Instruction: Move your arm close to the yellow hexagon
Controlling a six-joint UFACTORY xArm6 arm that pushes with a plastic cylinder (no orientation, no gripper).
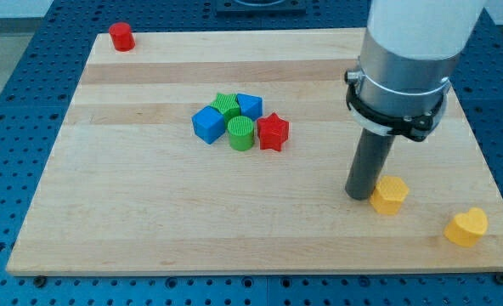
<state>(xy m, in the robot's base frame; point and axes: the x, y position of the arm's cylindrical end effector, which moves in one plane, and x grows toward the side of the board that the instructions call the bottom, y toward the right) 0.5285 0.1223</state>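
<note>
My tip (358, 195) rests on the wooden surface (149, 221), touching or just beside the yellow hexagon (389, 195), which sits at its right in the view. There are no fingers on this arm, only the dark rod, so nothing is grasped. Nearer the view's bottom and further right of my tip lies a yellow heart-shaped block (466, 227), apart from the hexagon. Well to my tip's left and further up sits a tight cluster: a red star (273, 132), a green cylinder (241, 133), a blue cube (207, 124), a second green block (226, 104) and a second blue block (249, 105). Farthest off, at the top left corner, stands a red cylinder (121, 36).
</note>
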